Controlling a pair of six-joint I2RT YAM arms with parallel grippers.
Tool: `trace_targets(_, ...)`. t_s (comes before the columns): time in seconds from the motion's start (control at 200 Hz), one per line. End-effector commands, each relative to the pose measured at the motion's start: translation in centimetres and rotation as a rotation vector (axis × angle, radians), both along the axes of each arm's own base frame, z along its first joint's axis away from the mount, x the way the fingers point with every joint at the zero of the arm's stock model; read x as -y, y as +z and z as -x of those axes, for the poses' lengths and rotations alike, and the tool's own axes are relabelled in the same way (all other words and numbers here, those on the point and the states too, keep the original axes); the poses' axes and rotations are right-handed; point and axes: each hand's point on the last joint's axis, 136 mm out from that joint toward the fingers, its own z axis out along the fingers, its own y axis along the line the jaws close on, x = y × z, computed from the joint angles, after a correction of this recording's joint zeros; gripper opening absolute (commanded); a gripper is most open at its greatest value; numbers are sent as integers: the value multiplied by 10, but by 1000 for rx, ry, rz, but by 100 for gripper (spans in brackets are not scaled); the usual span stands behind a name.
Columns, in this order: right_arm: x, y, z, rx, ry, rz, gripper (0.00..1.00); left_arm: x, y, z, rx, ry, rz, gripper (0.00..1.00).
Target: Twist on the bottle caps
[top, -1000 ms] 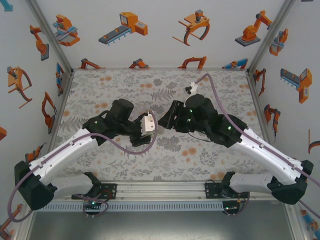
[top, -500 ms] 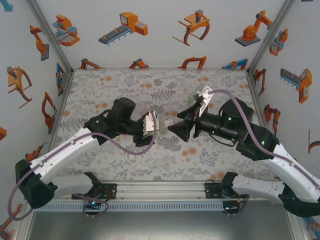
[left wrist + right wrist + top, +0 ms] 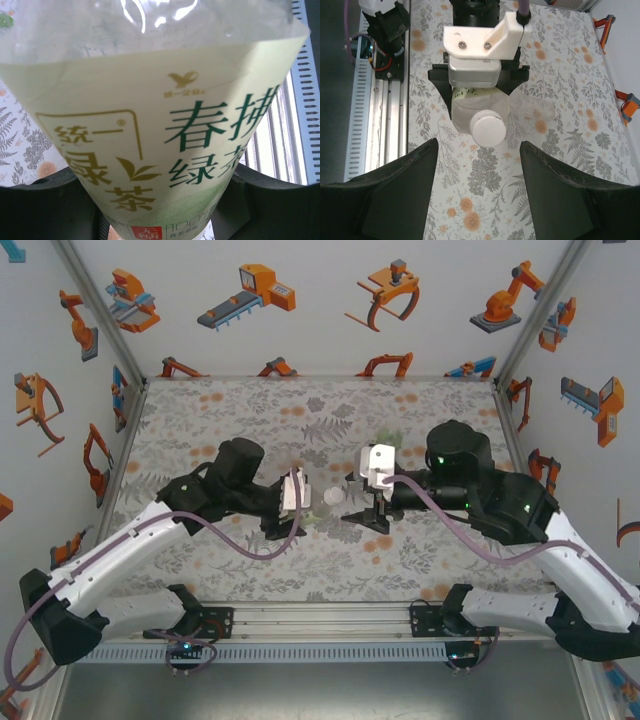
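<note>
Floral mat (image 3: 220, 420) under both arms: two bottles are counted, one slim labelled bottle (image 3: 150, 150) clamped in the left gripper (image 3: 303, 508) with its neck pointed at the right arm, and one clear bottle (image 3: 536, 107) lying on the mat just beside it; one white cap (image 3: 489, 129) is counted, seated on the held bottle's neck. Right gripper (image 3: 477, 145) is held with fingers spread wide, facing the cap, no contact seen. Versus half a second ago, the right wrist is rolled so its camera bracket (image 3: 380, 460) sits on top, and the cap is shifted slightly toward the arm bases.
</note>
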Motion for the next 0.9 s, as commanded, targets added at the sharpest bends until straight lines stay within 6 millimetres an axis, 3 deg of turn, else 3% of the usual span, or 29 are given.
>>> trace_targets(0.0,-3,1,2,40,41,13,62,-4,3,14,8,-56,13,0)
trace_targets(0.656,-11,-5,6,9,83,1,52,-3,9,17,5,-67,28,0)
trace_targets(0.896,-17,-3,7,4,111,-18,43,-4,10,16,18,-63,24,0)
